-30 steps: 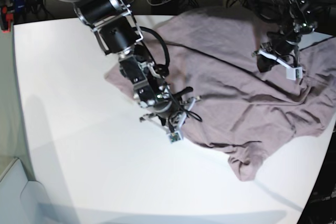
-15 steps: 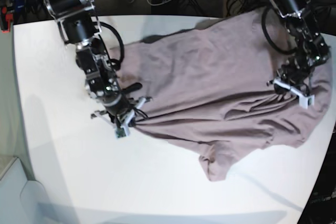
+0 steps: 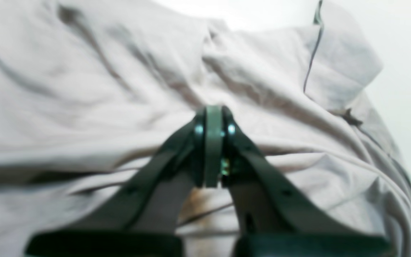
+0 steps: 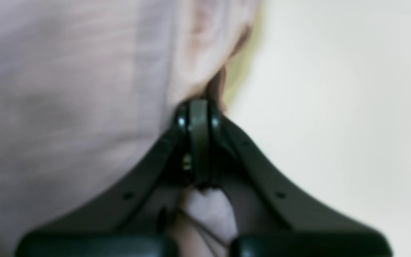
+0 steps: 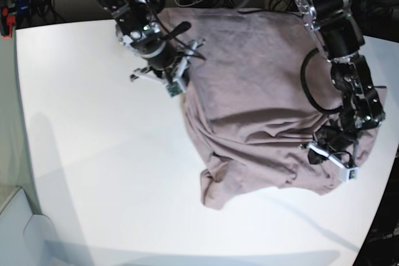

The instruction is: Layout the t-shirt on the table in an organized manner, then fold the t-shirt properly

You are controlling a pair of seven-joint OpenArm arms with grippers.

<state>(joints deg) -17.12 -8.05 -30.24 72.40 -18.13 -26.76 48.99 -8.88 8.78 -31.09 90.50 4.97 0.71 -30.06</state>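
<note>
Presently on the white worktop (image 5: 93, 154): one t-shirt (image 5: 262, 104), plain dusty mauve-pink, short-sleeved, rumpled, not yet laid flat. It occupies the right half of the worktop, running from the far edge down toward the near right corner, with one bunched lobe trailing toward the middle of the near edge.

Right hand (image 5: 177, 73): closed on a fold of the t-shirt at the garment's left margin, near the far edge. In the right wrist view the right hand has its tips pressed together with cloth pinched between them.

Left hand (image 5: 330, 157): likewise closed on the t-shirt, at its lower right part near the right edge; the left wrist view shows the tips together over a ridge of fabric.

Governing relation: the cloth is strung diagonally between the two hands, its long axis running from far left grip to near right grip. Slack wrinkles lie between, so spreading likely calls for drawing the hands apart along that line.

Markings: no brand, label or legible writing on the t-shirt; none readable elsewhere.
</note>
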